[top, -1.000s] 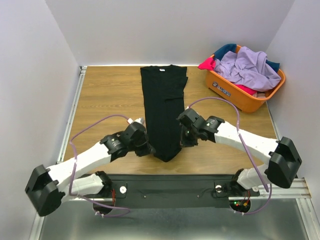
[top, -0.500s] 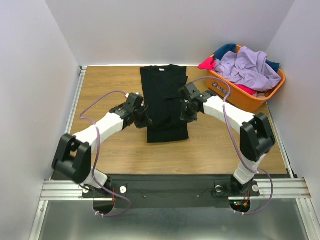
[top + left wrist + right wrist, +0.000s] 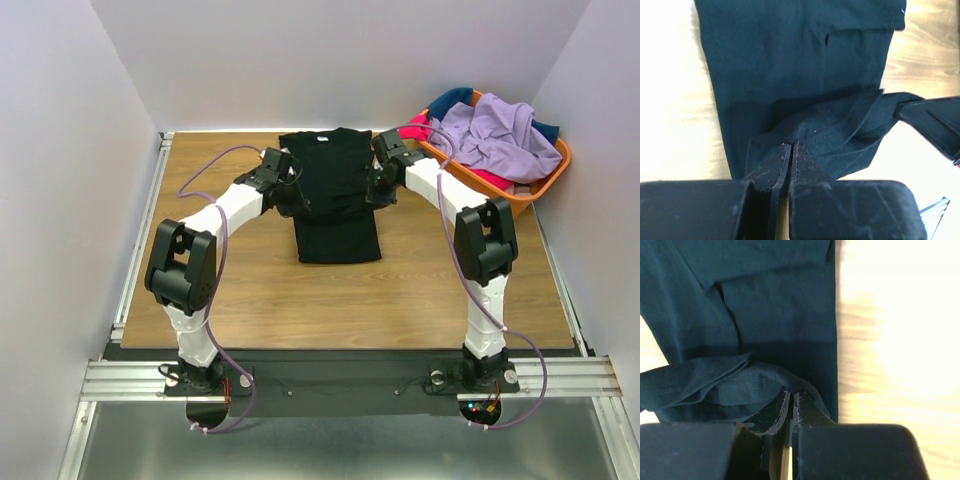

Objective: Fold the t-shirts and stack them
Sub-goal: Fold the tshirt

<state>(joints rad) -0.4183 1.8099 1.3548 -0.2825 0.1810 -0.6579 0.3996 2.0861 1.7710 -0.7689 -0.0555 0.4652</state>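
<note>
So the left tool [image 3: 790, 150] is clamped tight on the black t-shirt [image 3: 337, 215], pinching a bunched bit of stitched hem at the shirt's left edge. The shirt lies down the middle of the tabletop [image 3: 220, 280], toward the far end, collar pointing away from the arms, with its lower part doubled up over the rest. The right tool [image 3: 791, 397] is squeezed onto the hem too, at the right edge. Far right, the orange basket [image 3: 470, 190] holds the lavender, pink-red and teal t-shirts [image 3: 495, 135] in a heap.
</note>
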